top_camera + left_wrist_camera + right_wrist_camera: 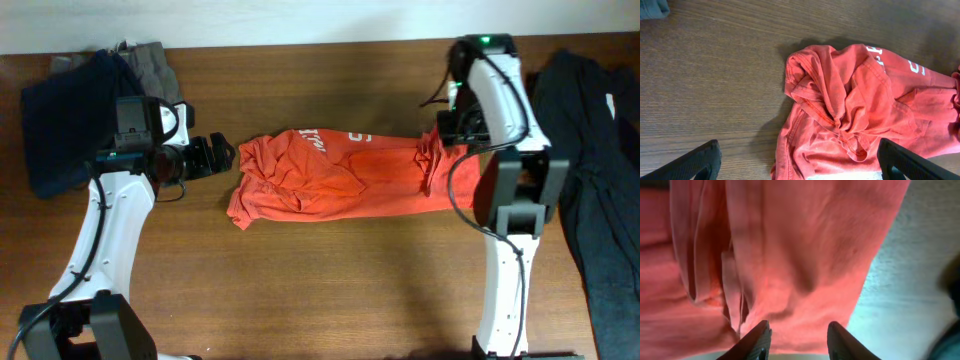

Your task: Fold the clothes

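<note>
Lying on the table (330,300): the orange-red T-shirt (330,178) is stretching left to right across the middle of the wooden top. It is crumpling into loose folds at its left end and gathering into a tight bunch at its right end.
Lettering: white lettering (330,138) is showing along the shirt's far edge.
Left arm: it is rising from the near left corner, its white forearm slanting toward the far side. The wrist is bending so that the tool is pointing rightward at the shirt's left end.
Left gripper (222,155): it is hovering just beside the shirt's left end, apart from the cloth. In the wrist view its fingers (700,162) are standing wide apart at the two lower corners, with nothing between them.
Right arm: it is climbing from the near right side to the far edge, then folding back and down over the shirt's right end.
Right gripper (797,337): it is pointing down at the bunched right end. Its fingers are standing partly apart, gripping nothing, and red cloth is filling the view beyond them.
Other clothes: a navy garment (65,120) is lying at the far left. A grey garment (152,65) is peeking out behind it. A dark garment (595,150) is lying along the right edge, beside the right arm.
</note>
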Motion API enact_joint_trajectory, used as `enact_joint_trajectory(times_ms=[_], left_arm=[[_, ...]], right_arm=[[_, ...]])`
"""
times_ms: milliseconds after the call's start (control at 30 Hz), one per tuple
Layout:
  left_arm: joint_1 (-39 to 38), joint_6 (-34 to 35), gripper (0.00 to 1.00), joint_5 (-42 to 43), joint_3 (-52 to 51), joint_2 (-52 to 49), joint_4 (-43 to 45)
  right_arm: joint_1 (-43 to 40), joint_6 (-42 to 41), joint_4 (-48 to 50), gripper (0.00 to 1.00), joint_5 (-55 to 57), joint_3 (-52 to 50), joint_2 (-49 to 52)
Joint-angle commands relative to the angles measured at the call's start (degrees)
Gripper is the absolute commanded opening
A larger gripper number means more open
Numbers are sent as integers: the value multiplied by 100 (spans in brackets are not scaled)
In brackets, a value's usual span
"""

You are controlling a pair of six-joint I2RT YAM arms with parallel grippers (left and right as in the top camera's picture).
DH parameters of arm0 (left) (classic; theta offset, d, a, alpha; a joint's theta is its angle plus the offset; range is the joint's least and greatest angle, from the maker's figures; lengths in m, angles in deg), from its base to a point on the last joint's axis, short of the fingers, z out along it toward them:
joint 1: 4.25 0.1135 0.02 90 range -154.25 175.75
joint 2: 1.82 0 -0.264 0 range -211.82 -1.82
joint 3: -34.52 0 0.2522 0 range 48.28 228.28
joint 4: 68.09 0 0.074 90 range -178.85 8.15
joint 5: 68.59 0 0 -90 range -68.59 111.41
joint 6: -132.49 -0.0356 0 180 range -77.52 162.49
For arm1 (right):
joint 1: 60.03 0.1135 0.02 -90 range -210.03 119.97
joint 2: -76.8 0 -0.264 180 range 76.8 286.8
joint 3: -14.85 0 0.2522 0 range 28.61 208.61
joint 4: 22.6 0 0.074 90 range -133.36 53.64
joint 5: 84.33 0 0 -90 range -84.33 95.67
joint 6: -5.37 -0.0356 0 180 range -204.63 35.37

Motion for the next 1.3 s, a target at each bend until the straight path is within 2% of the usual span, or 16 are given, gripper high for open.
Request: enact_joint_trajectory(times_ms=[0,100,133,167,200,267,800,967,1267], left_arm=[[-9,28,99,-42,-7,46,-4],[-9,28,99,-39,-7,46,-4],[-9,28,99,-39,-7,46,-4],[-9,28,99,-39,-7,46,-4],[-9,28,99,-39,-7,46,-9],[-9,28,99,-39,-7,46,-11],[-9,28,99,-39,-7,46,-7],[-9,28,99,-39,-7,46,-9],[-9,28,99,-39,-7,46,-4]], right_arm=[[-90,225,96,41,-951,129,7],[68,238,227,45,-817,129,7],[109,236,260,49,-748,129,7],[181,236,317,64,-599,129,7],[219,234,341,71,-522,129,9],[310,232,389,75,-470,127,33],[533,-81,852,70,35,-404,79],[538,-114,938,53,94,-446,79],[625,-111,1187,52,94,-925,79]])
